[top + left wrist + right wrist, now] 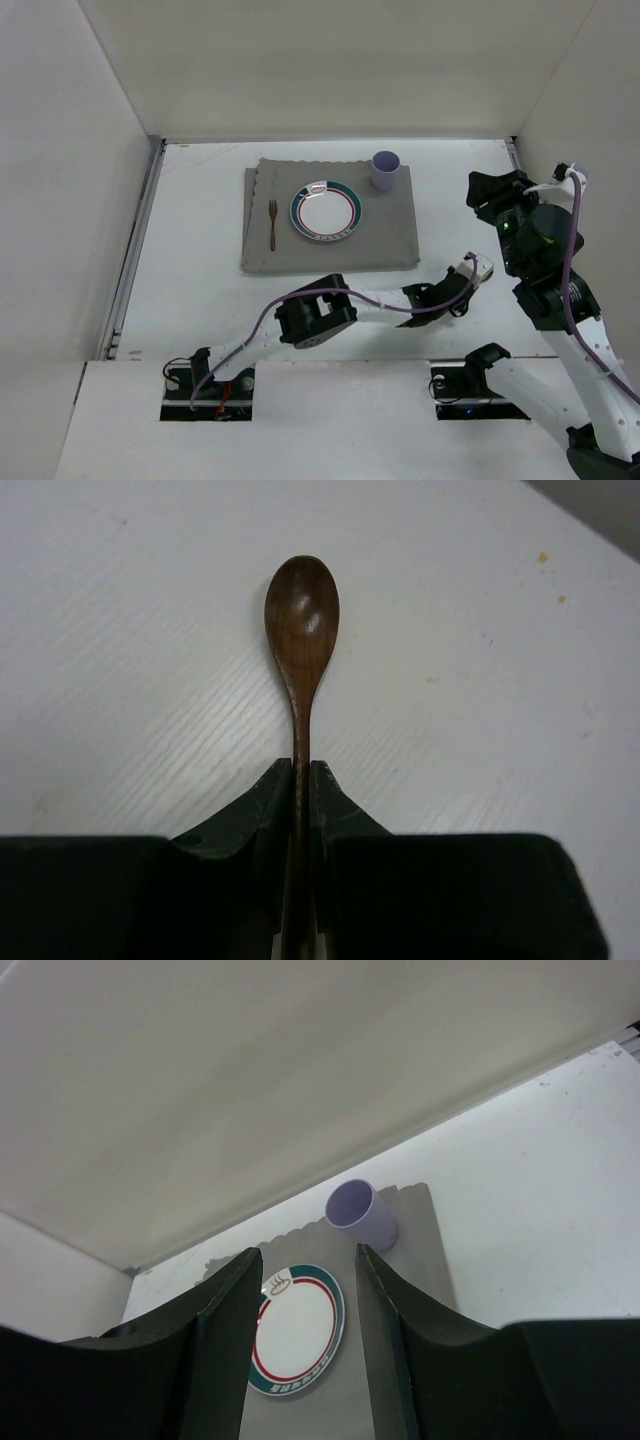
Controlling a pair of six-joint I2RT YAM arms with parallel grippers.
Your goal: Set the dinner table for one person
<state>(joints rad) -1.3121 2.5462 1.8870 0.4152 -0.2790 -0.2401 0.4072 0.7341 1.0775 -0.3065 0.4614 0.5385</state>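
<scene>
White tabletop point(200, 290), seen from above: it fills the floor of a white-walled enclosure, with a metal rail point(135, 250) along its left edge. Both arm bases are at its near edge.

A grey cloth mat point(390, 240) lies on the far middle of the tabletop. On the mat, from left to right:
- a brown fork point(271, 222), lengthwise near to far;
- a round plate point(324, 212) with a green and red rim band, at the centre and apart from the fork;
- a lilac cup point(385, 170), upright at the far right corner.

The left arm stretches low to the right across the near tabletop. The left hand point(478, 268) lies just off the mat's near right corner. In the left wrist view its fingers point(262, 810) are clamped on the handle of a wooden spoon point(301, 620), bowl pointing away over bare white surface. Whether the spoon touches the surface cannot be told.

The right hand point(490, 190) is raised at the right of the mat. Its fingers point(235, 1310) are spread apart with nothing between them, facing the plate and cup.
</scene>
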